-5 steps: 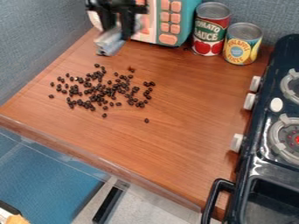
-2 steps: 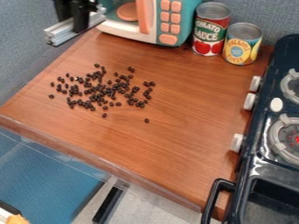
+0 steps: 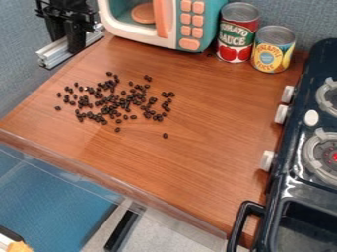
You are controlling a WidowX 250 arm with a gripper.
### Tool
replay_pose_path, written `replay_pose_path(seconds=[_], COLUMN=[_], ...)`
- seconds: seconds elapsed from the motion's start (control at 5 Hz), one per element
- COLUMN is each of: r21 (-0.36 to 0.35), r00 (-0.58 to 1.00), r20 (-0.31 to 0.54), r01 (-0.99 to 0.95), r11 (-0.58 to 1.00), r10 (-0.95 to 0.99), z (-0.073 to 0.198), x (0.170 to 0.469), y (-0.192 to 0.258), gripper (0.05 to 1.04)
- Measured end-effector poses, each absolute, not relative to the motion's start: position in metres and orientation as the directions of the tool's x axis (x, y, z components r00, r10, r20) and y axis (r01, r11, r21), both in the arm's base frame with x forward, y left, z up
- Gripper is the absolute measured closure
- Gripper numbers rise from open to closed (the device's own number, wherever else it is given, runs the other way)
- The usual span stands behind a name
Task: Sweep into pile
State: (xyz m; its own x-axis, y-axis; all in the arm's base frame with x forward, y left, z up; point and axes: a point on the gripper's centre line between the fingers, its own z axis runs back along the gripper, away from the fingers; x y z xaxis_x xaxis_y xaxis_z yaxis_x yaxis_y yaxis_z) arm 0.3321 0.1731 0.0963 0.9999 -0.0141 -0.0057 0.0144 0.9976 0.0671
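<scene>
Camera view: Sweep status: incomplete. The dark beans (image 3: 113, 102) are loosely clustered on the left part of the tabletop (image 3: 191, 162), with a denser middle and a ragged outline. Single beans lie apart from the main group, one toward the near edge. Work left: draw the outliers inward and compact the cluster into one pile.

Relative position: the gripper (image 3: 66, 45) is at the far left corner of the tabletop; the beans are apart from it, toward the near edge and to the right. Gripper state: closed around a silver metal bar (image 3: 52, 55), which apparently serves as the sweeping tool.
</scene>
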Motion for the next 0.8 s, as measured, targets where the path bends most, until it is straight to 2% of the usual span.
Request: replay_pose_path(seconds=[0.4,0.8], r21=[0.126,0.144], r00=[1.000,0.999], r20=[0.011,0.027], r01=[0.022,0.021], r11=[0.992,0.989], r10=[-0.023,-0.025], z=[0.079,0.056], x=[0.326,0.326], y=[0.204,0.237], gripper=[0.708,0.708])
